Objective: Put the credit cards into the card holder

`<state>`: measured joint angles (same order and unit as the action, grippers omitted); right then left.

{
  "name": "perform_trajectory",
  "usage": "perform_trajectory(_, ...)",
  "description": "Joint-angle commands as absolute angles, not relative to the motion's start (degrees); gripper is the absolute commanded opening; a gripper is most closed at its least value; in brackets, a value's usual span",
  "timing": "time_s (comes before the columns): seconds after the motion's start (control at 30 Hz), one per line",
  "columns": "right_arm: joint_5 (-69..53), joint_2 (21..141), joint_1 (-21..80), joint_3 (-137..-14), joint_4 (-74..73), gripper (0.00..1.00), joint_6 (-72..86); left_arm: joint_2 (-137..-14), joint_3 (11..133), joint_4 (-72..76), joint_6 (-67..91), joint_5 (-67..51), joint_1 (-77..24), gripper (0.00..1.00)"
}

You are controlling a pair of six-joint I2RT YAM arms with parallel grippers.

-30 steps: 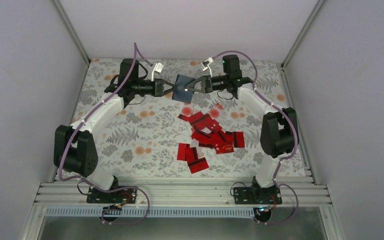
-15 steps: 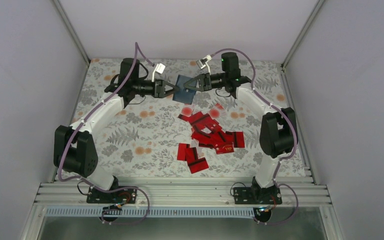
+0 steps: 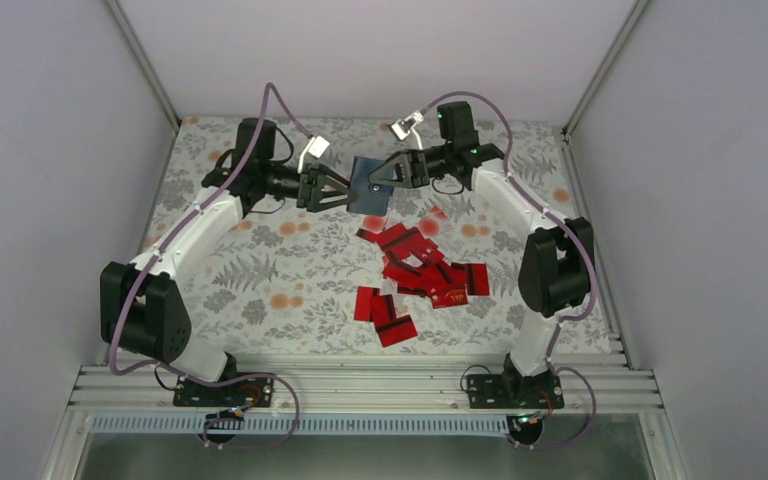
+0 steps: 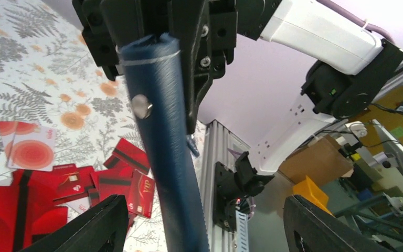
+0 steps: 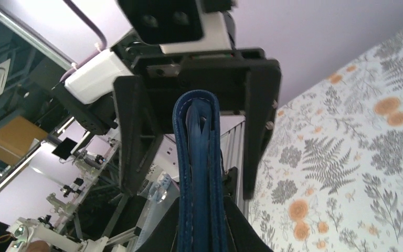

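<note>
Right gripper [image 3: 380, 178] clamped on holder [image 3: 368, 186], held aloft beyond the cards [image 3: 422, 270]; left gripper [image 3: 344, 190] jaws apart, straddling its opposite edge without contact. Step, as judged: readying holder for loading. Next likely needs left to close on the holder.

Both arms rise from their bases at the bottom edge of the top view. Their elbows bow out to the sides, and their forearms turn inward so the wrists face each other at upper centre. The left gripper [image 3: 344, 190] has its jaws spread wide. The right gripper [image 3: 376, 180] is pinched tight on the card holder [image 3: 365, 200].
</note>
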<state>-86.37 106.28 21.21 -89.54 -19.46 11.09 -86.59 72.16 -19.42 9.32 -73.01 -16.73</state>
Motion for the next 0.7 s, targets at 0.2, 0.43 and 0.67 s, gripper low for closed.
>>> perform_trajectory(0.2,-95.95,108.17,25.02,-97.1,-34.22,0.04,-3.69,-87.33,74.19,-19.78,7.46,-75.26,-17.0,0.47)
perform_trajectory(0.43,-91.99,108.61,25.16,-98.37,-38.84,0.07,-6.74,-88.03,75.1,-20.04,8.2,-72.88,-16.98,0.03)
perform_trajectory(0.67,-65.99,103.41,25.07,-94.5,-27.67,0.99,6.84,-86.29,75.39,-20.46,11.62,-64.61,-17.01,0.02)
